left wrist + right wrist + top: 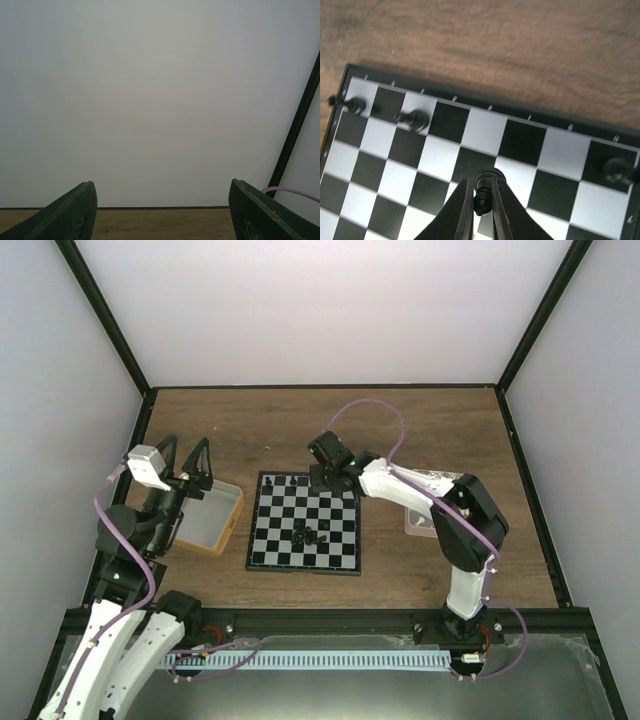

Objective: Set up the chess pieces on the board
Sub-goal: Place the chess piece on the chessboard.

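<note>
- While pinched shut, right jaws: one black chess piece (488,179) gripped between the two slim fingers (462,212), hanging above the board (440,150) about mid-width, a little in from its far edge.
- Left jaws: spread wide, nothing between the two green fingers (70,215), lifted off the surface and aimed at the white wall (150,100).
- Beyond the right jaws, on the board's far row in the right wrist view, three pieces standing:
  - corner piece (356,105) on the white end square;
  - second piece (413,120) on the third square along, also white;
  - blurred piece (617,170) on the black square at the opposite end.
- Near the board's middle in the top view: one tight huddle of pieces (310,535), too small and too close together to count.
- One board only, lying flat on the wooden surface (420,430) between the two arms.
- Right arm (440,505) stretched in from the right to the board's far edge; left arm (130,540) folded upright at the left, its fingers above the far edge of a tray.
- Two trays:
  - yellow-rimmed tray (205,547) just beside the board's left edge;
  - pinkish tray (416,522) right of the board, mostly hidden behind the right arm.
</note>
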Motion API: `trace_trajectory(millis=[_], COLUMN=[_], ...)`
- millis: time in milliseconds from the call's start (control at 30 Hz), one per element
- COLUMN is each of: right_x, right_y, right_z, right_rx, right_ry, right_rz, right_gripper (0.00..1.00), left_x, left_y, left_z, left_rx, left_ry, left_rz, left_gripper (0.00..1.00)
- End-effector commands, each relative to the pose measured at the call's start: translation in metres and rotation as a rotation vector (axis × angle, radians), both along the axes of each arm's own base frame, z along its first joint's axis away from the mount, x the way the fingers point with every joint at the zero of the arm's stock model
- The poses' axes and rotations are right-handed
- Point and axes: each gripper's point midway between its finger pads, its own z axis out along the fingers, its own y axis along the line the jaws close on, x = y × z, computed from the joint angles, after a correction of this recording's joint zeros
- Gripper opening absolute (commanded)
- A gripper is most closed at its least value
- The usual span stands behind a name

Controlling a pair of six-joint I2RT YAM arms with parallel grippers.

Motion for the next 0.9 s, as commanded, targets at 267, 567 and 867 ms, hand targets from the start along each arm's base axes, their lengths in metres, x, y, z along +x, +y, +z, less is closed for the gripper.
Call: trace_trajectory(millis=[267,567,867], right_x=[0.043,0.048,0.051], right_y=[-0.013,-0.013,-0.011], right_z=[-0.009,-0.022,-0.024], right_rx=[-0.049,-0.067,-0.071], right_ry=[-0.030,-0.021,-0.026], right_rz=[-0.048,-0.045,-0.033], right_gripper=[0.10,0.11,0.17], left_x=[0.002,0.004,0.006], left_y=[0.002,0.002,0.003], left_z=[0.002,0.001,-0.001], left_rx=[0.000,0.002,0.003], left_ry=[-0.008,-0.001,0.004], left_rz=[0.007,0.012,0.016], left_gripper=[0.74,0.74,0.74])
